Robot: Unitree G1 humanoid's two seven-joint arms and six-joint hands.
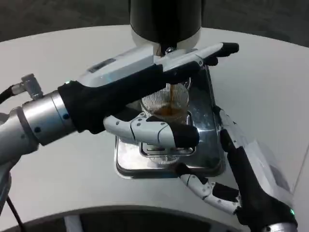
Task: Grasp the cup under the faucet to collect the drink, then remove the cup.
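Note:
A ribbed clear glass cup (175, 99) stands on the metal drip tray (215, 159) under the faucet (168, 50) of the black dispenser (166, 19). Brown drink (169, 111) fills its lower part. My left hand (159, 72) reaches in from the left and hovers open by the cup: its long fingers run past the cup's far side and its thumb (154, 133) reaches across the near side, hiding the cup's base. My right hand (231, 159) lies at the tray's right front corner with its fingers spread, holding nothing.
The dispenser and tray stand at the middle of the round white table (270, 82). The table's near edge curves just below the tray. My right forearm (263, 193) is at the bottom right corner of the view.

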